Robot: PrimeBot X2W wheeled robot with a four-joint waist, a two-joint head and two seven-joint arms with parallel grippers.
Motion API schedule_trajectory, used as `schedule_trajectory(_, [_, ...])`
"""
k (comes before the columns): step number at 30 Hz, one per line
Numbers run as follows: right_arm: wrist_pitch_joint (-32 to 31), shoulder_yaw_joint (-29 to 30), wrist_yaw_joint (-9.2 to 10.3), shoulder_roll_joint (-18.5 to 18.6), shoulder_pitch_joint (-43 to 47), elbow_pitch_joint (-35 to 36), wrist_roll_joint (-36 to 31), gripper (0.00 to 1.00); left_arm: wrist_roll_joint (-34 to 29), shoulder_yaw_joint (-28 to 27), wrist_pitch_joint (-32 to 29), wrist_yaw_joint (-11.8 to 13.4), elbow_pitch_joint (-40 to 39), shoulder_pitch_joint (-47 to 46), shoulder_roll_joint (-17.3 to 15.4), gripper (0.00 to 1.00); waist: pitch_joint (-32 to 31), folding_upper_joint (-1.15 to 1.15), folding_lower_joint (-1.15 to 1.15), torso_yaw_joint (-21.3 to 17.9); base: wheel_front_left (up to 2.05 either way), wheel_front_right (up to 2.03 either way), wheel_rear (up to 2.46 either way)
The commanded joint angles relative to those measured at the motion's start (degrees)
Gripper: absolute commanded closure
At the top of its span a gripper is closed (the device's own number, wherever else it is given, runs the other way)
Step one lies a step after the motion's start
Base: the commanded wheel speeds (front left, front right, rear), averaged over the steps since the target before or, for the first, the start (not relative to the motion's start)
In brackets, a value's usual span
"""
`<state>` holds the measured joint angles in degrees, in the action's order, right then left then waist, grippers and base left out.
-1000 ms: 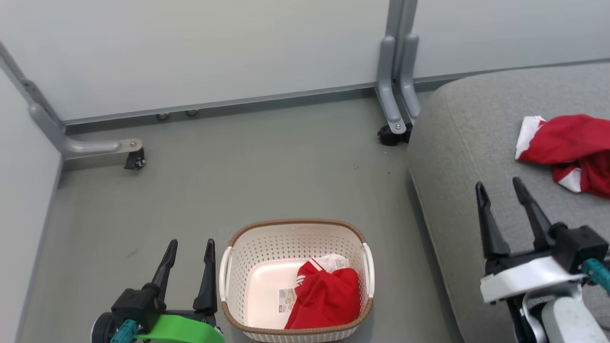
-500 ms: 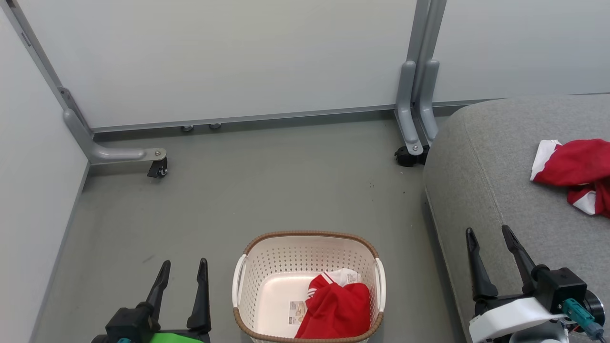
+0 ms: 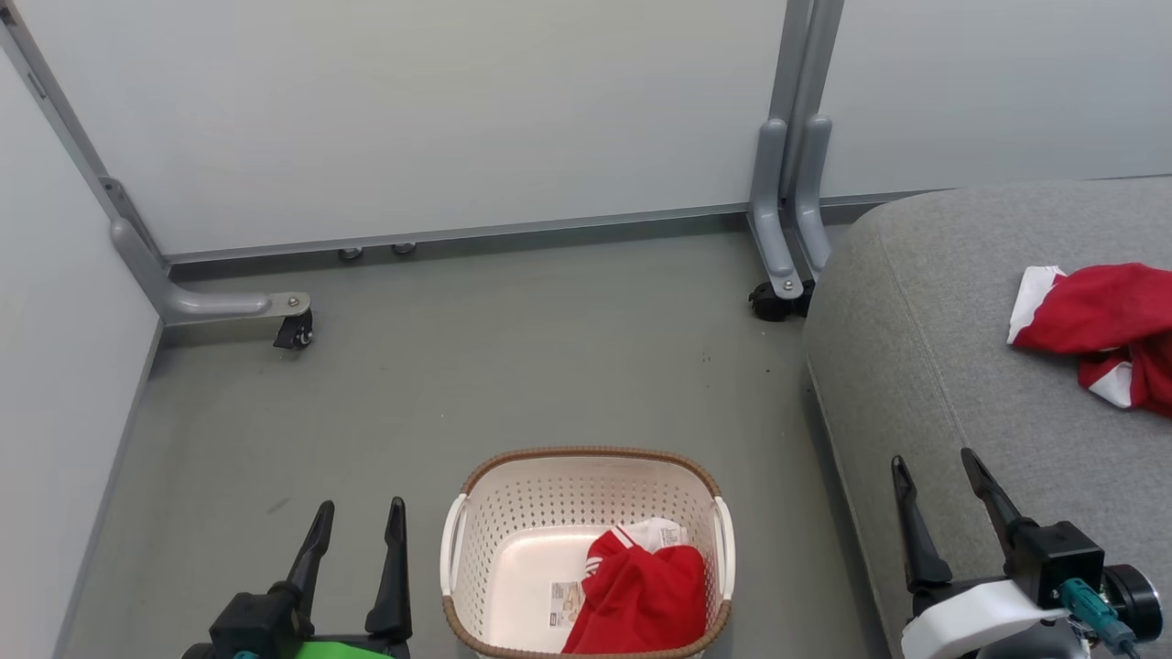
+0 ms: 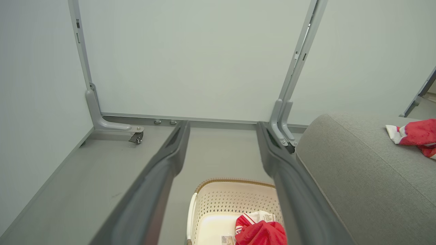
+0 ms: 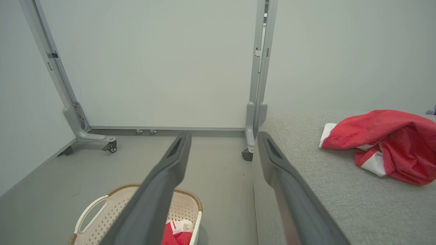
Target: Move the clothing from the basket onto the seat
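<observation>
A cream perforated basket [image 3: 513, 513] with a brown rim stands on the floor at the bottom centre. Inside it lies a crumpled red garment [image 3: 645, 599] with white trim, beside a sticker. A second red garment [image 3: 1103, 316] lies on the grey seat [image 3: 934, 366] at the right. My left gripper [image 3: 359, 514] is open and empty, just left of the basket. My right gripper [image 3: 936, 469] is open and empty over the seat's front left part. The wrist views show the basket [image 4: 218, 204] [image 5: 112, 207], the seat [image 4: 357, 177] [image 5: 323, 190] and the garment on it [image 4: 417, 134] [image 5: 385, 143].
Pale partition panels [image 3: 412, 110] close off the back and left. Their grey feet with castors [image 3: 295, 331] [image 3: 774, 300] stand on the grey floor [image 3: 504, 348]. One foot sits close to the seat's back left corner.
The head camera has tilted, shifting the whole picture down. My right gripper has dropped lower and nearer. Both grippers stay open; the garments lie as before.
</observation>
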<state>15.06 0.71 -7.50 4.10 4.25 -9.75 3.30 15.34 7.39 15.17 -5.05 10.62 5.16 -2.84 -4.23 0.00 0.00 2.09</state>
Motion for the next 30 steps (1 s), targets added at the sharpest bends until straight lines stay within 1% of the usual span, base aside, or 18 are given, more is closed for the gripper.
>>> schedule_trajectory(1, [0.17, 0.19, 0.02, 0.00, -0.63, -0.14, -0.54, 0.00, 0.63, 0.07, -0.04, 0.00, 0.08, 0.70, -0.11, 0.00, -0.01, 0.00, 0.00, -0.03, 0.00, 0.00, 0.00])
schedule_trajectory(12, [0.17, 0.53, 0.02, -0.10, -1.06, -0.16, -1.05, 0.00, 0.76, 0.45, -0.04, 0.12, 0.41, 0.34, -0.11, 0.00, 0.46, 0.00, 0.00, -0.23, 0.00, 0.00, 0.00])
schedule_trajectory(20, [0.17, 0.59, 0.02, 0.88, -1.88, 0.79, -0.93, 0.00, 1.09, 1.14, -0.04, 0.26, 1.21, -0.91, -0.11, 0.00, 3.16, 0.00, 0.00, -1.25, 0.00, 0.00, 0.00])
schedule_trajectory(24, [0.17, 0.88, 0.02, 1.68, -3.05, 2.19, -1.17, 0.00, 0.87, 2.09, -0.04, 0.10, 1.97, -2.57, -0.11, 0.00, 6.29, 0.00, 0.00, -2.18, 0.00, 0.00, 0.00])
schedule_trajectory(30, [0.17, 2.37, 0.02, 3.64, -8.55, 6.41, -0.68, 0.00, -0.95, 4.87, -0.04, -0.49, 5.17, -9.92, -0.11, 0.00, 17.19, 0.00, 0.00, -4.04, 0.00, 0.00, 0.00])
